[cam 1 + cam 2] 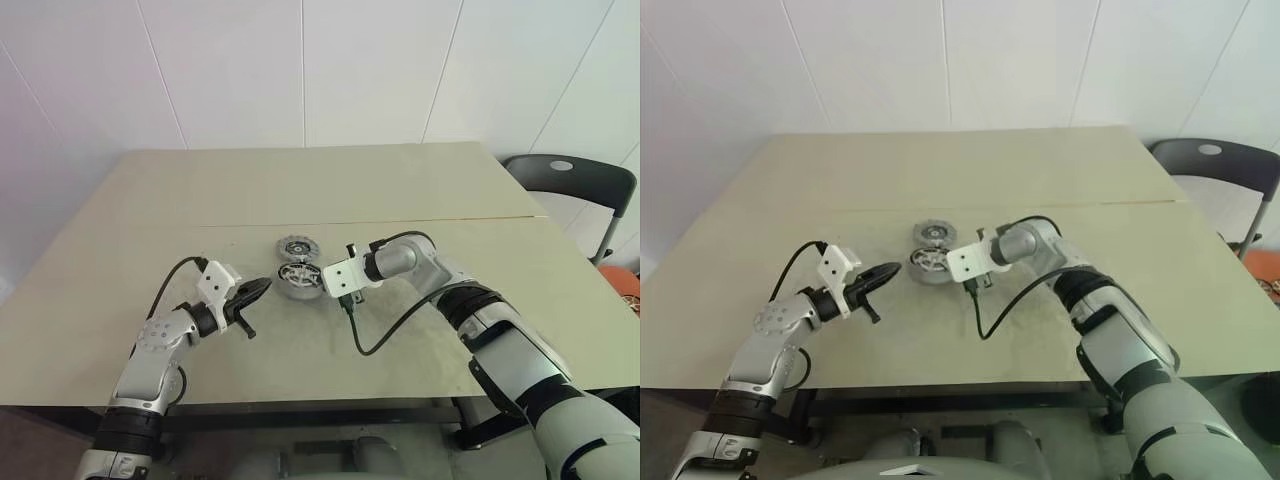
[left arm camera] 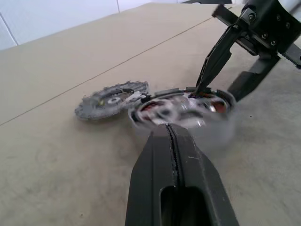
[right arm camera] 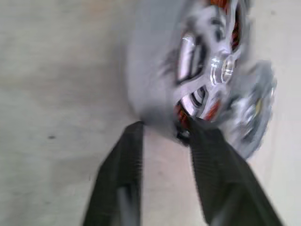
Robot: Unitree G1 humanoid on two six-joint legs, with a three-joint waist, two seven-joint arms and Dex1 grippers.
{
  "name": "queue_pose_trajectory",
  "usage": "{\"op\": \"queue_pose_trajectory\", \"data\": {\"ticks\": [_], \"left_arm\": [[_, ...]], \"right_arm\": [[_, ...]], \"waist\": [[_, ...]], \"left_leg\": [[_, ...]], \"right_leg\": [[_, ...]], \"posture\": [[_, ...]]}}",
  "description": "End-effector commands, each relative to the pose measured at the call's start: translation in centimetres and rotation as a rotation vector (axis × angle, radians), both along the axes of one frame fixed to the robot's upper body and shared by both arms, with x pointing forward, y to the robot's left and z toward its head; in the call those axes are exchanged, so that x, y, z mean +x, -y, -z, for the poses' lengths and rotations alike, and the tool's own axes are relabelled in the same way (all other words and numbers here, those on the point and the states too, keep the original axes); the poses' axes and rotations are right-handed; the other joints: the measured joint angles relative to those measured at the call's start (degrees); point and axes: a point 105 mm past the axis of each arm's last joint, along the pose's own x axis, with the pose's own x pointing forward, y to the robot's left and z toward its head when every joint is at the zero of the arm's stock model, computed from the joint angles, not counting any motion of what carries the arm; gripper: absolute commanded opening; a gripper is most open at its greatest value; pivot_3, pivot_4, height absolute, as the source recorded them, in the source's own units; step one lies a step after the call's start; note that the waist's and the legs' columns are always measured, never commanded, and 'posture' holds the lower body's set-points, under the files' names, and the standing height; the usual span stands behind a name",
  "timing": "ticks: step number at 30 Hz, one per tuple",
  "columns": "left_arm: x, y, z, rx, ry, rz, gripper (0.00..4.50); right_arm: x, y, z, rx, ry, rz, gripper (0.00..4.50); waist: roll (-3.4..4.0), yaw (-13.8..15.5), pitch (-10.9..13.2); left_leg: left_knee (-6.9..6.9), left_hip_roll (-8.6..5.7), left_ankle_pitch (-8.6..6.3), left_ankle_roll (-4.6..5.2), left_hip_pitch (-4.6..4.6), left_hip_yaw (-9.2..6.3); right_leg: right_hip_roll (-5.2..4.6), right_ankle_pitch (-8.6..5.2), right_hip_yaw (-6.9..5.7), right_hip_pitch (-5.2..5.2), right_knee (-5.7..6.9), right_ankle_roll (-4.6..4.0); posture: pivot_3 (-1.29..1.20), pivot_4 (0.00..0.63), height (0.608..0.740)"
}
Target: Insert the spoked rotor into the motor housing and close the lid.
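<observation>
On the counter (image 1: 420,180), right gripper (image 2: 214,89) straddles the motor housing (image 1: 299,279) rim, fingers apart; left gripper (image 1: 262,287) clenched empty; lid (image 1: 294,246) just behind.

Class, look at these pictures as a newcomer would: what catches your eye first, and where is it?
Mid-table, the right gripper reaches down onto the rim of the motor housing, where silvery spokes lie over copper windings. The ribbed grey lid lies just behind, touching it. The left gripper, shut, points at the housing from its left.

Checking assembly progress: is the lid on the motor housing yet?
Off. The lid lies flat on the table beside the motor housing, whose copper windings show.
</observation>
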Motion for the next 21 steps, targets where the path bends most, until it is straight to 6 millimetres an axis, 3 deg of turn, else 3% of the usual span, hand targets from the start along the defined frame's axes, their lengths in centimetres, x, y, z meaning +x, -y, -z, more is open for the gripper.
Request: {"op": "queue_pose_trajectory", "data": {"ticks": [1, 14, 21], "left_arm": [[0.4, 0.3, -1.3, 0.003, 0.053, 0.013, 0.00], [0.5, 0.7, -1.2, 0.010, 0.051, 0.026, 0.00], [0.6, 1.6, -0.9, 0.001, 0.047, 0.046, 0.00]], "right_arm": [[0.0, 0.1, -0.4, -0.007, 0.002, -0.010, 0.93], [-1.5, 0.0, -0.6, -0.004, -0.018, -0.062, 0.91], [-2.0, 2.0, -0.5, -0.038, -0.023, -0.022, 0.91]], "waist": [[0.00, 0.03, 0.00], [0.00, 0.36, 0.00], [0.00, 1.49, 0.00]], "left_leg": [[-0.02, 0.00, 0.00, 0.00, 0.00, 0.00], [-0.05, 0.00, -0.01, 0.00, -0.07, 0.00], [-0.04, 0.00, -0.01, 0.00, -0.08, 0.00]], "right_leg": [[0.00, 0.00, -0.01, 0.00, 0.00, 0.01], [-0.03, 0.00, -0.02, -0.03, -0.10, 0.00], [-0.03, 0.00, -0.03, -0.03, -0.11, 0.00]], "posture": [[0.00, 0.000, 0.740], [0.00, 0.000, 0.740], [0.00, 0.000, 0.740]]}}
